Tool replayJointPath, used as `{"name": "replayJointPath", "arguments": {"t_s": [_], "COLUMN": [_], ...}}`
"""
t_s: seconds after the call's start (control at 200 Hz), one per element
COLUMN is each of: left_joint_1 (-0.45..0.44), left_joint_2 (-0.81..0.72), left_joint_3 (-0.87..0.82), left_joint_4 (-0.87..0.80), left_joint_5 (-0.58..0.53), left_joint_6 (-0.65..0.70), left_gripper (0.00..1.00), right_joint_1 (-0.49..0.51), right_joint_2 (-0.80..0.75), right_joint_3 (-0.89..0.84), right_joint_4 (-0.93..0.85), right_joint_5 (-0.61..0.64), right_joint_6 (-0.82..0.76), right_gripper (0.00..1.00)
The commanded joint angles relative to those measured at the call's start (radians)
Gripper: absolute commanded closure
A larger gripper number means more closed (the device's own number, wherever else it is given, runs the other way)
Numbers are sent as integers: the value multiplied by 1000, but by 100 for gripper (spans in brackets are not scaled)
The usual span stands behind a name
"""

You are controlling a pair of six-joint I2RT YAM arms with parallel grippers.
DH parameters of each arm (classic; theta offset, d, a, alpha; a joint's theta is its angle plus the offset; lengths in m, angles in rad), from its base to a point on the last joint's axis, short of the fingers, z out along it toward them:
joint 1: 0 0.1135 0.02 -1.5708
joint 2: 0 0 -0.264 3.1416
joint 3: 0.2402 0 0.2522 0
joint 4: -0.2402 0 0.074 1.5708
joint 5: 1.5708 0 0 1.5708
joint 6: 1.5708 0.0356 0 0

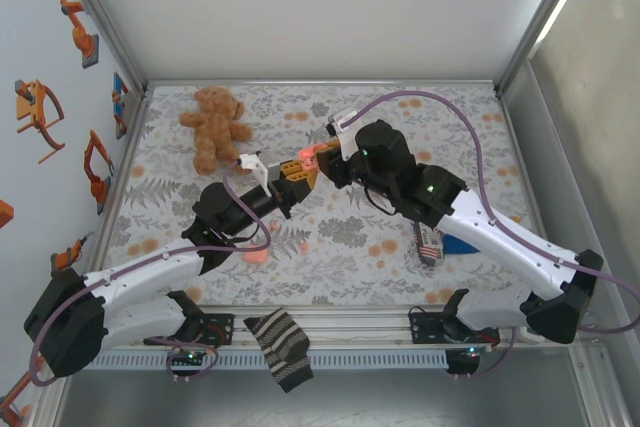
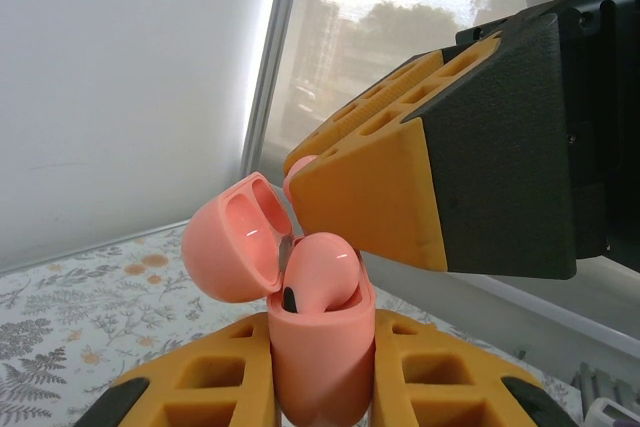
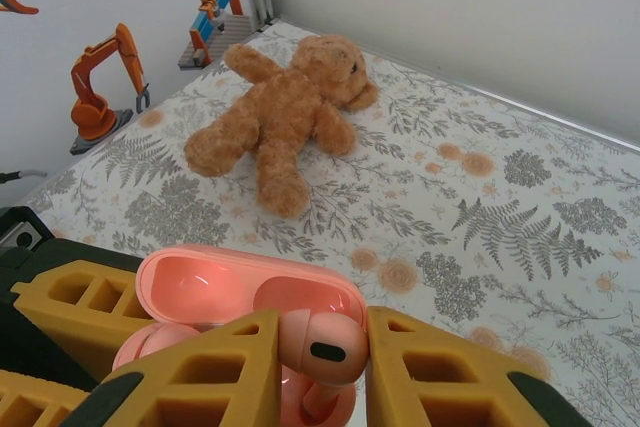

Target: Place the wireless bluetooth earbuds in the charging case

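My left gripper (image 1: 296,173) (image 2: 320,357) is shut on the pink charging case (image 2: 322,347) and holds it upright above the floral cloth, with its lid (image 2: 232,247) (image 3: 250,287) swung open. One salmon-pink earbud (image 2: 322,267) (image 3: 150,342) sits in the case. My right gripper (image 1: 320,157) (image 3: 322,347) is shut on a second earbud (image 3: 335,342). That bud hangs right over the case's open mouth, stem pointing down into it. The right gripper's orange finger (image 2: 370,197) hangs just above the case in the left wrist view.
A brown teddy bear (image 1: 215,125) (image 3: 290,117) lies at the back left of the cloth. Another pink case (image 1: 257,255) lies on the cloth near the left arm, a tiny pink piece (image 1: 305,247) beside it. A grey and blue object (image 1: 435,242) lies under the right arm. A striped cloth (image 1: 280,347) hangs at the front edge.
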Motion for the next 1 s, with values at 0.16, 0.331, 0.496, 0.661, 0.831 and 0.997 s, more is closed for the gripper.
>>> {"name": "replayJointPath", "arguments": {"t_s": [0.16,0.331,0.496,0.661,0.831,0.997], "left_joint_1": [-6,-6,-6,-6,-6,-6], "left_joint_2": [-5,0,7,18,19,15], "left_joint_3": [42,41,37,31,32,27], "left_joint_4": [56,58,62,77,77,73], "left_joint_5": [5,11,11,23,28,29], "left_joint_6": [0,1,2,-2,-2,7], "left_gripper": [100,100,100,100,100,100], "right_joint_1": [10,10,11,11,11,10], "right_joint_2": [8,8,-3,-8,-5,4], "right_joint_3": [15,28,39,68,91,129], "right_joint_4": [-39,-48,-51,-69,-74,-71], "right_joint_5": [-43,-41,-27,4,32,32], "right_joint_6": [0,0,1,-9,-24,-23], "right_gripper": [72,70,66,64,58,50]}}
